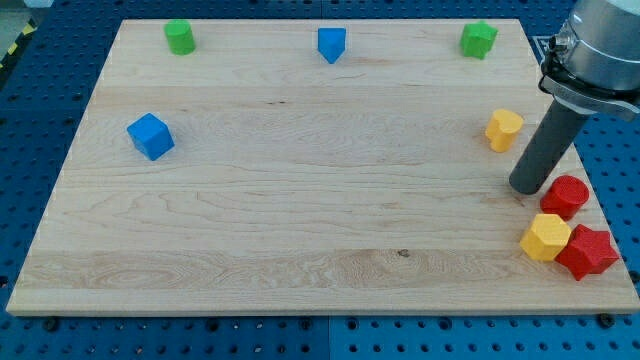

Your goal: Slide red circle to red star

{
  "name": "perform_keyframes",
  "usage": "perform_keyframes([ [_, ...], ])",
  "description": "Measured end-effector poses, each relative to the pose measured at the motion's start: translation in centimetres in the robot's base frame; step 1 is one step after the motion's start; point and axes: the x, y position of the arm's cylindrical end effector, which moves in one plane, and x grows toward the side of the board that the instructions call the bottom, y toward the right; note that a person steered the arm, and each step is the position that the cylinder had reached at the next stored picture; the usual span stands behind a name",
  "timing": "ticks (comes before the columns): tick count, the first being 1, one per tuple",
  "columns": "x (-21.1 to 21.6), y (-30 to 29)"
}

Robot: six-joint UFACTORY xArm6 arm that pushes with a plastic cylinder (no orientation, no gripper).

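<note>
Rod, no jaws, holds nothing; my tip (527, 187) sits just upper-left of red circle (566, 195), placed to shove it toward red star (587, 252), past yellow block (546, 238).

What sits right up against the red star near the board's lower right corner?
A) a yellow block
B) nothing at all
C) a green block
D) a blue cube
A: the yellow block lies against the left side of the red star, with the red circle just above them and my tip at the circle's left.
</note>
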Motion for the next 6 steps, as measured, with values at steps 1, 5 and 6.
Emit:
perform_keyframes([
  [1,-1.2,0.1],
  [5,1.8,5.7],
  [6,0.2,4.8],
])
